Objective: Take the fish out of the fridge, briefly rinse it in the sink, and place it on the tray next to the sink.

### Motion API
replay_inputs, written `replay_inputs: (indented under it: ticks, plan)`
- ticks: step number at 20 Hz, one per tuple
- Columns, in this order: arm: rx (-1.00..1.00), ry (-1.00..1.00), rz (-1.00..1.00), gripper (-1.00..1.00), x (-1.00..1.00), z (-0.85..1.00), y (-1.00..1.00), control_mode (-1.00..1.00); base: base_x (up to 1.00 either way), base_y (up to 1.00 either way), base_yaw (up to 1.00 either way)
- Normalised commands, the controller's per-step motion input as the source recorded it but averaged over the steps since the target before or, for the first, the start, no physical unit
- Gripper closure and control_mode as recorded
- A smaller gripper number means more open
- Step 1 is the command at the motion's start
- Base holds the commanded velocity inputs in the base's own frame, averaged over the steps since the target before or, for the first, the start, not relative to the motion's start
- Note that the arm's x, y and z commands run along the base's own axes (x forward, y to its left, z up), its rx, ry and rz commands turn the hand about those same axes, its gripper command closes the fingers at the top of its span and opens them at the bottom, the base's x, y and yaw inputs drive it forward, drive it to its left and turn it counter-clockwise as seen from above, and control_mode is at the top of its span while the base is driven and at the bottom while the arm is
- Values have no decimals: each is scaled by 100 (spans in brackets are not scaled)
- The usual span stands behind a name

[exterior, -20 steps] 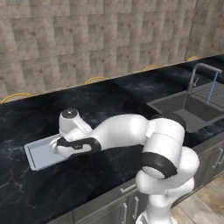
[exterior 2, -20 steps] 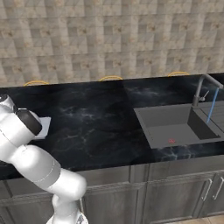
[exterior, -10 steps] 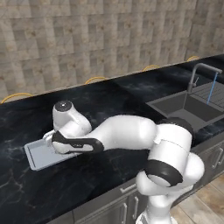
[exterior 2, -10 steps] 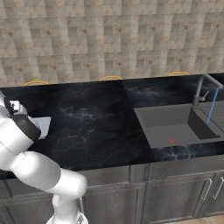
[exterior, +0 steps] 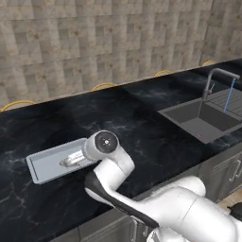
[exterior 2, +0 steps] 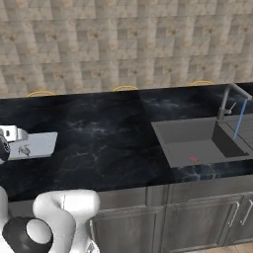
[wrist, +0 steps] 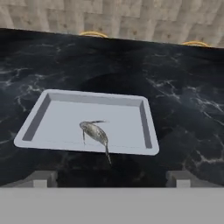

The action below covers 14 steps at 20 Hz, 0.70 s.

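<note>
Black marbled stone runs the whole length of this kitchen counter point(exterior: 142, 118), a tan tiled wall behind it, and we're at the closing beat of the job. Over toward the counter's left end sits the flat light grey rectangular tray with its low raised rim point(wrist: 146, 127), and lying inside it, near the front rim, is the small slender silvery speckled fish point(wrist: 95, 132), tail pointing over the front edge. Nothing else in that tray!

The white arm's two-finger gripper point(wrist: 112, 178) hangs just in front of the tray, fingers spread wide, grasping nothing, well apart from the fish. From the left base camera the fish point(exterior: 73, 159) peeks out beside the arm's rounded wrist.

Off at the right end, the dark grey rectangular sink basin point(exterior 2: 190, 143) holds something small and red on its floor, and a thin blue stream falls from the grey square-bent faucet point(exterior 2: 232, 96).

My read: placing is done. What remains looks like pulling the hand clear without clipping the rim.
</note>
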Motion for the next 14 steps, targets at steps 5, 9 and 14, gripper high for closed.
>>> replay_inputs:
  ticks: [5, 9, 14]
  plan:
    - [30, -36, -10, -100, -96, 31, -100, -100, 0, 0, 0]
    - [38, -33, -10, -100, -82, 43, -100, -100, 0, 0, 0]
    - [28, -22, -2, -100, -97, 16, -70, -100, 0, 0, 0]
